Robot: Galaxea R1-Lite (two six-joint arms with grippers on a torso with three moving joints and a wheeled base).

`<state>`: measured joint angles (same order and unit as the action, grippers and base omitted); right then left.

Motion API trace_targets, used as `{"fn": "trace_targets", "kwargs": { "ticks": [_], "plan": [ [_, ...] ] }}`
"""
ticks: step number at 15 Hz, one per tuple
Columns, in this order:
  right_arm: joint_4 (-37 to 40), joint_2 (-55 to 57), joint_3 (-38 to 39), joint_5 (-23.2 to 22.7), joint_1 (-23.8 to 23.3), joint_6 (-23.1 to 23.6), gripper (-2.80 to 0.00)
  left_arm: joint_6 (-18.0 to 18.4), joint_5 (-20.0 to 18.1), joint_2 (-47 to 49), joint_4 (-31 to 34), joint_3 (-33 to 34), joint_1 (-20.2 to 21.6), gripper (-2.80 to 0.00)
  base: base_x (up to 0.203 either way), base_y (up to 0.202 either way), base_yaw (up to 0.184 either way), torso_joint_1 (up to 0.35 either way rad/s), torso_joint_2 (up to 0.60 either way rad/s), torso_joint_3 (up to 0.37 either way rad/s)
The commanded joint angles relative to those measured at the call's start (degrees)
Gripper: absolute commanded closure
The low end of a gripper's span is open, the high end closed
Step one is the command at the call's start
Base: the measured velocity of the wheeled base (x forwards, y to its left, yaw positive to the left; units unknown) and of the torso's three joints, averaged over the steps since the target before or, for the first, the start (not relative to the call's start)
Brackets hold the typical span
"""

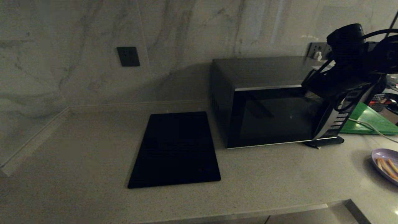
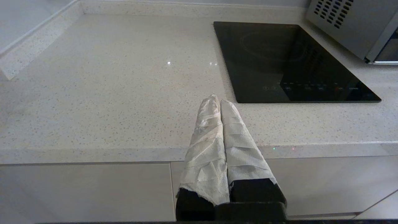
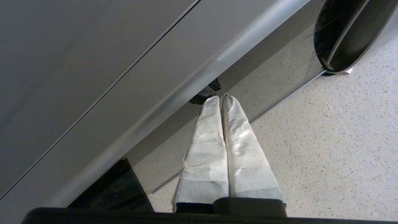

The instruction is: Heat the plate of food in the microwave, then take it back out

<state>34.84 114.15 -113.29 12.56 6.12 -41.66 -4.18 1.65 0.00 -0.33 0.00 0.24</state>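
The microwave (image 1: pixel 267 93) stands at the back right of the counter with its dark glass door closed. My right arm (image 1: pixel 345 71) reaches in front of its upper right corner. In the right wrist view my right gripper (image 3: pixel 221 98) is shut and empty, its cloth-wrapped fingertips at the glass door just below the silver top strip (image 3: pixel 174 90), to one side of the curved handle (image 3: pixel 345 37). The plate of food (image 1: pixel 387 165) lies on the counter at the far right, apart from both grippers. My left gripper (image 2: pixel 218 100) hangs shut and empty over the counter's front edge.
A flat black cooktop (image 1: pixel 177 149) lies left of the microwave. A green board (image 1: pixel 370 119) with a cable across it and a dark basket (image 1: pixel 381 101) sit right of the microwave. A wall socket (image 1: pixel 128 56) is on the marble backsplash.
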Motion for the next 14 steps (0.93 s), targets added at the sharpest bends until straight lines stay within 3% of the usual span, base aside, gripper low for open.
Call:
{"fn": "trace_targets", "kwargs": {
  "ticks": [1,6,8,11,14],
  "plan": [
    [2.0,-2.3,0.5,0.3,0.0,-0.1,0.0,0.0,0.0,0.1,0.0,0.0,0.0,0.0,0.0,0.0,0.0,0.0,0.0,0.0],
    [8.7,-15.3,8.2,0.3,-1.0,1.5,0.0,0.0,0.0,0.1,0.0,0.0,0.0,0.0,0.0,0.0,0.0,0.0,0.0,0.0],
    [9.4,-23.8,16.6,0.3,-4.7,5.9,0.0,0.0,0.0,0.1,0.0,0.0,0.0,0.0,0.0,0.0,0.0,0.0,0.0,0.0],
    [9.8,-35.8,26.6,0.2,-13.9,12.9,0.0,0.0,0.0,0.1,0.0,0.0,0.0,0.0,0.0,0.0,0.0,0.0,0.0,0.0],
    [8.6,-48.4,33.4,-0.3,-18.5,16.2,0.0,0.0,0.0,0.0,0.0,0.0,0.0,0.0,0.0,0.0,0.0,0.0,0.0,0.0]
  ]
}}
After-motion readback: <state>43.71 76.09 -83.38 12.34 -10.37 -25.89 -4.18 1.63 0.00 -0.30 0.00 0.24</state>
